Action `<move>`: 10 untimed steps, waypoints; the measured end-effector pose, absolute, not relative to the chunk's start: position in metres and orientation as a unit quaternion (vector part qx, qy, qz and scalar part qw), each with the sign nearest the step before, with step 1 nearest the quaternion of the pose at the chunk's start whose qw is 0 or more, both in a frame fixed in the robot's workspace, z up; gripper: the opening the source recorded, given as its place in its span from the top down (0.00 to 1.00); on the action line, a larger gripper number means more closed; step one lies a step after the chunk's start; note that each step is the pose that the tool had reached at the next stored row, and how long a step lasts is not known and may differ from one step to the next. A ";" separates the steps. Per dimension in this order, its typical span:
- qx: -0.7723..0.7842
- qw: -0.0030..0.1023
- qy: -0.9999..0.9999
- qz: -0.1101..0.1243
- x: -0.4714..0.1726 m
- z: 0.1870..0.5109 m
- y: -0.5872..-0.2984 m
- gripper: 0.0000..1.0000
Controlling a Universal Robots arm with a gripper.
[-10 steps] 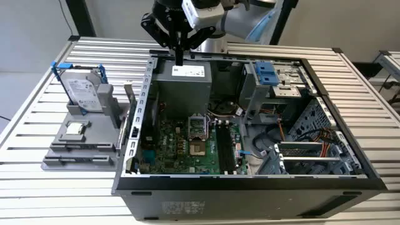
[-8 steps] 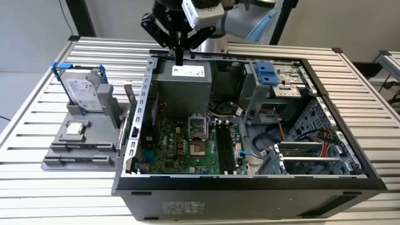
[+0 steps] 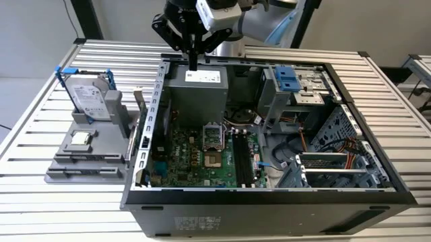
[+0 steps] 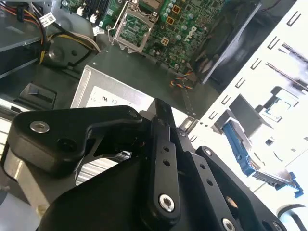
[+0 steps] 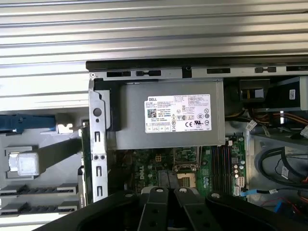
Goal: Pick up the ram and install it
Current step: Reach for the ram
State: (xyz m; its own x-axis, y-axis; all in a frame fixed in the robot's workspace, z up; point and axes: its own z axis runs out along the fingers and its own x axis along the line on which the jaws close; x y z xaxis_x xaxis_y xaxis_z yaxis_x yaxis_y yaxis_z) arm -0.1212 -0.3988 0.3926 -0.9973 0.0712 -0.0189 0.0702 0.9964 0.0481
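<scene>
A slatted metal table carries everything, with a pale wall behind it. At the exterior view's left a grey fixture rests on the slats. It holds a hard drive upright in a blue frame and a square chip lying flat. Narrow slots cross the fixture's front, and I cannot tell whether the ram sits in one. Just beside the fixture stands an open case with its motherboard exposed. The gripper hangs over the case's back edge, above the labelled power supply, jaws together. Farther right are a blue-latched bay and cables. A second slatted table shows at the exterior view's right edge.
</scene>
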 end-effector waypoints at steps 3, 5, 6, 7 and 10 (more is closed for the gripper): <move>0.035 0.010 0.999 0.024 -0.121 0.393 -0.399 1.00; 0.035 0.010 0.999 0.024 -0.121 0.393 -0.399 1.00; 0.035 0.010 0.999 0.024 -0.121 0.393 -0.399 1.00; 0.035 0.010 0.999 0.024 -0.121 0.393 -0.399 1.00; 0.035 0.010 0.999 0.024 -0.121 0.393 -0.399 1.00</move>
